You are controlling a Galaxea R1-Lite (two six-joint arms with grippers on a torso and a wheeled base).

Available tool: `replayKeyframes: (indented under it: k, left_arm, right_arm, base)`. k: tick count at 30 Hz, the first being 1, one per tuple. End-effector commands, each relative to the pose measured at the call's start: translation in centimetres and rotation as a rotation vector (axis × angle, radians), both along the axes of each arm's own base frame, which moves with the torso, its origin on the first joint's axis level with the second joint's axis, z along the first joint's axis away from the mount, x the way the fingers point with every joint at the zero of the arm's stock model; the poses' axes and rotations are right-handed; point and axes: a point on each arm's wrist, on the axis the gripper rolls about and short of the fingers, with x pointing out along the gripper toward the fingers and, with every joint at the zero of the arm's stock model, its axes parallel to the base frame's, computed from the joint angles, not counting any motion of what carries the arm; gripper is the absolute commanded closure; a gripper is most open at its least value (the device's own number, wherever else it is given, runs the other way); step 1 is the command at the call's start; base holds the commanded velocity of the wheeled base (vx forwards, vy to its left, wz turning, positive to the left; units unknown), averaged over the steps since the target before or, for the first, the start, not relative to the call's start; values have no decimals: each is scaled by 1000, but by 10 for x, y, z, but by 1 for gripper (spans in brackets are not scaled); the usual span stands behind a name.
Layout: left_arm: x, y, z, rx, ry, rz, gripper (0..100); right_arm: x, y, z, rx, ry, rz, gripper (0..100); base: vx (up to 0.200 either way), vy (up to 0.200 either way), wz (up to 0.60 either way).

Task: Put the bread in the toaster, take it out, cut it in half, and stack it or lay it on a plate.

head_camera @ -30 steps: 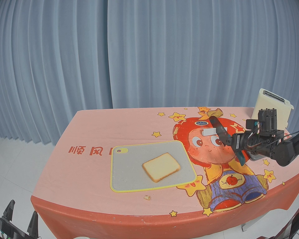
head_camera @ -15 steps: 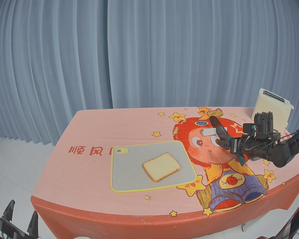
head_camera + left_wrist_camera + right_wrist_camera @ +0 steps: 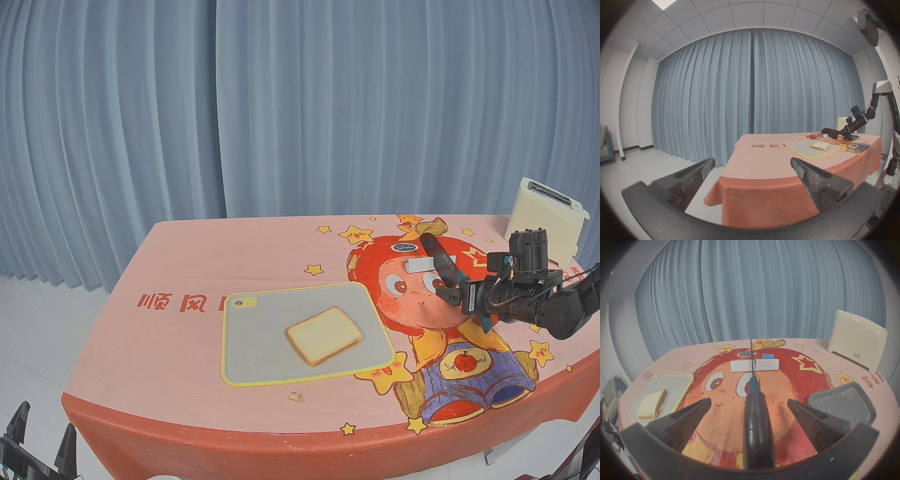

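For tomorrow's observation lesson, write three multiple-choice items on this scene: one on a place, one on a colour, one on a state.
1. The bread lies:
A. on the board
B. in a bowl
C. on a stool

2. The board's rim is:
A. red
B. yellow
C. black

3. The right gripper is:
A. shut on a spoon
B. shut on nothing
C. open, astride the knife handle

Key:
1 A: the slice lies flat on the grey board.
2 B: a yellow edge runs all round it.
3 C: in the right wrist view the handle lies in the gripper's wide gap, with space on both sides.
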Motion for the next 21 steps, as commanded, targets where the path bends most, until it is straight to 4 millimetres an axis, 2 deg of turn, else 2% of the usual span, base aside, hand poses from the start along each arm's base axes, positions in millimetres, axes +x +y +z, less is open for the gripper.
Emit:
replayKeyframes:
  k: [1,9,10,21]
  left_arm:
    - [1,0,-5,0,17,0,0]
    - [1,0,-5,0,18,0,0]
    - [1,0,-5,0,17,0,0]
    - [1,0,-5,0,18,0,0]
  right_arm:
    - [-1,0,0,0,-1,2,0]
    - [0,0,-1,-1,1,2,0]
    - [0,0,-1,-1,1,2,100]
    - [0,1,1,0,-4,2,100]
  base:
    - [0,0,0]
    - [0,0,0]
    - [0,0,0]
    - [0,0,0]
